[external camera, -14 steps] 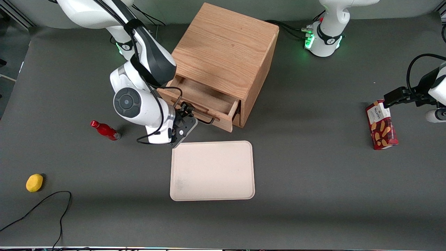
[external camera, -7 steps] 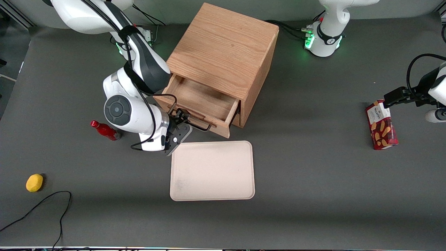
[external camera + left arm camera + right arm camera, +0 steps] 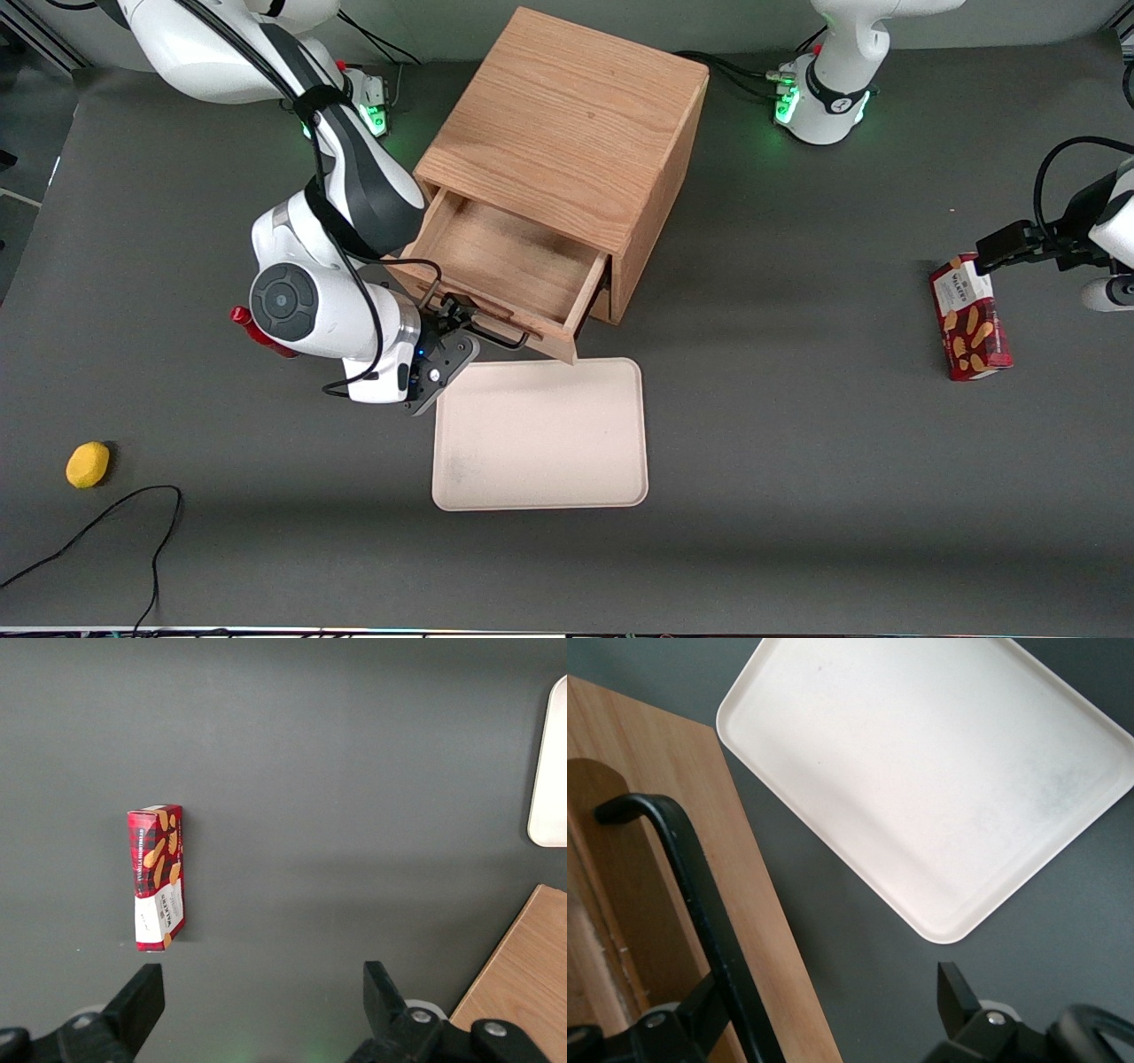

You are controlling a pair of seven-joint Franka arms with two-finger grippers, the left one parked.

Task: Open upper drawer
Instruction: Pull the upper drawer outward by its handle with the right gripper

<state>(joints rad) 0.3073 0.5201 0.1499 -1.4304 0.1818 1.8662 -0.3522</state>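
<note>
The wooden cabinet (image 3: 567,124) stands at mid table. Its upper drawer (image 3: 505,261) is pulled well out, its shallow tray body empty. My right gripper (image 3: 450,321) is at the drawer's black wire handle (image 3: 498,337), high above the table beside the tray's corner. In the right wrist view the gripper (image 3: 830,988) is open. One finger (image 3: 700,1010) is hooked under the handle (image 3: 691,877), against the drawer front (image 3: 757,904); the other finger (image 3: 952,988) hangs free over the table. The lower drawer is hidden under the upper one.
A cream tray (image 3: 540,434) lies just in front of the drawer, also in the right wrist view (image 3: 921,771). A red bottle (image 3: 257,338) is partly hidden by my arm. A lemon (image 3: 87,464) and a cable (image 3: 106,523) lie toward the working arm's end, a biscuit box (image 3: 970,319) toward the parked arm's.
The upper drawer has slid farther out toward the front camera. My gripper moved with the handle, nearer the tray's corner, and my arm now covers part of the red bottle.
</note>
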